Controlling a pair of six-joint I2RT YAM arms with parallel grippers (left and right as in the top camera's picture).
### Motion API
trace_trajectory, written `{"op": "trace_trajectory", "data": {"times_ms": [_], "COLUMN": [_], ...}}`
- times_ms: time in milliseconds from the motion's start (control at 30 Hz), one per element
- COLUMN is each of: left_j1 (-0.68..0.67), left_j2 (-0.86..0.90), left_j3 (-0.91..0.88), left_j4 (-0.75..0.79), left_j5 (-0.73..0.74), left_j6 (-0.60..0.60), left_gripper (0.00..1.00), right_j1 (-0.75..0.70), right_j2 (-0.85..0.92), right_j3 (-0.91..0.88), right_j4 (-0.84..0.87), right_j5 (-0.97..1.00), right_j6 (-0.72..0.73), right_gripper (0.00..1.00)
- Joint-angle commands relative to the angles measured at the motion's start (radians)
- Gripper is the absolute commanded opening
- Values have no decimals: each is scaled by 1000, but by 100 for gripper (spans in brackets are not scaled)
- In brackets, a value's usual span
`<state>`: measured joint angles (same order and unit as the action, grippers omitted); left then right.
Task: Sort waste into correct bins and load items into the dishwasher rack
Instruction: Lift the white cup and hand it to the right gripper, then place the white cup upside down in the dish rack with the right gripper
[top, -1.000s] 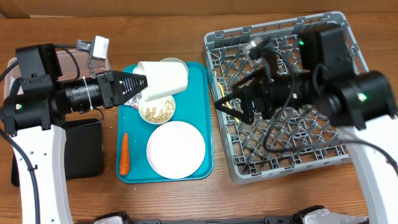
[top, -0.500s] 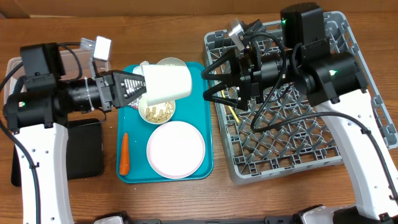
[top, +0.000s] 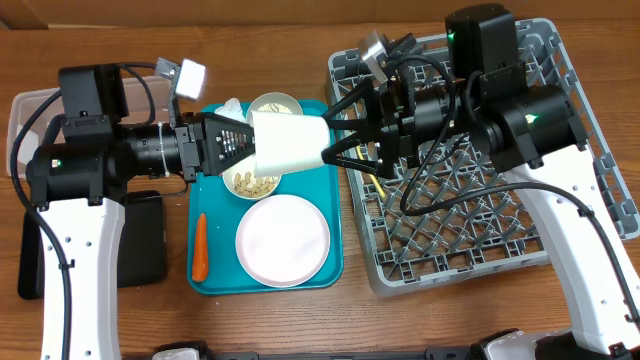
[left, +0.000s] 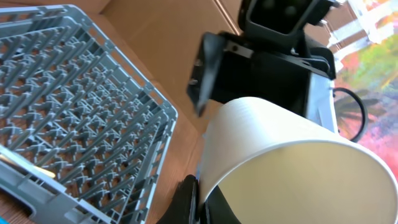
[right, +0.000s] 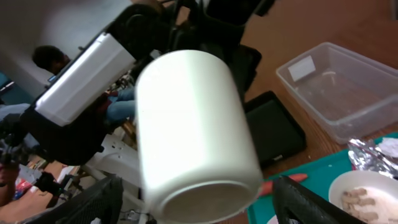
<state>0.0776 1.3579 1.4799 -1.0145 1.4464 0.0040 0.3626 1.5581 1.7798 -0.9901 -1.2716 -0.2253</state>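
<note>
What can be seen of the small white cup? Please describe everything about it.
The white cup is plain, smooth and matte, perhaps plastic, slightly tapered, with no handle visible. It lies on its side in the air above the teal tray. The left gripper is shut on its rim at the open end. Its recessed base points to the open right gripper, whose fingers stand on either side; contact there is unclear.
</note>
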Motion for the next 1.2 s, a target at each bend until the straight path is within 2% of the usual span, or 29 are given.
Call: {"op": "trace_trajectory", "data": {"times_ms": [0, 167, 467, 733, 900, 933, 1033, 1100, 1167], "left_j1": [-8, -9, -63, -56, -57, -56, -50, -39, -26], "left_j2": [2, 2, 2, 2, 2, 2, 2, 2, 2], "left_j3": [13, 13, 13, 13, 13, 13, 13, 13, 13], "left_j4": [6, 6, 29, 29, 32, 33, 33, 33, 32], "left_j5": [43, 43, 43, -8, -40, -42, -45, -44, -44], "left_j6": [27, 27, 49, 49, 49, 49, 48, 35, 26], "left_gripper": [4, 4, 4, 4, 4, 7, 38, 46, 49], "right_j1": [4, 4, 60, 56, 58, 57, 54, 47, 47], "right_j2": [10, 16, 23, 25, 25, 25, 24, 24, 24], "right_j3": [5, 5, 5, 5, 5, 5, 5, 5, 5], "right_j4": [-6, -2, 77, 57, 53, 53, 45, 28, -4], "right_j5": [49, 93, 38, 47, 47, 48, 56, 82, 97], "right_j6": [-7, -7, -11, -11, -11, -11, -10, 2, 8], "right_gripper": [83, 89, 89, 84, 74, 71, 66, 63, 60]}}
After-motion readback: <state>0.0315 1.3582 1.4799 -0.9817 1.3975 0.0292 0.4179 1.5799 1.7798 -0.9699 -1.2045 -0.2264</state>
